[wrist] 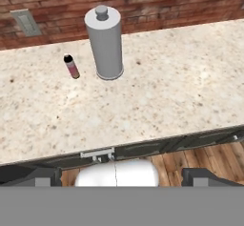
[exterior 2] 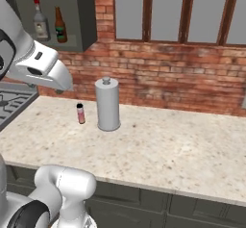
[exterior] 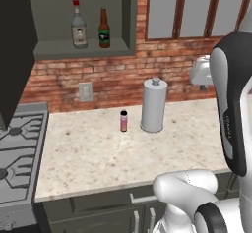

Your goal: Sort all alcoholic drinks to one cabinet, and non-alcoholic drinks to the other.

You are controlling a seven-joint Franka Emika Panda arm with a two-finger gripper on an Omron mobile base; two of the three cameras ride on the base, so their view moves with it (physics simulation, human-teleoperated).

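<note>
On the speckled stone counter [exterior: 98,153] a slim pink bottle [exterior: 123,121] with a black cap stood upright just beside a smooth grey paper-towel cylinder [exterior: 153,105] topped by a knob. Up in the open cabinet [exterior: 83,47], the grey red-capped bottle [exterior: 78,26] and brown beer bottle [exterior: 104,29] stood side by side on the shelf. The gripper [wrist: 116,177] hung well back from the counter, jaws wide apart and empty.

A kitchen: gas stove [exterior: 17,151], speckled stone counter [exterior: 98,153], brick backsplash [exterior 2: 168,78] and open wall cabinet [exterior: 83,47].
</note>
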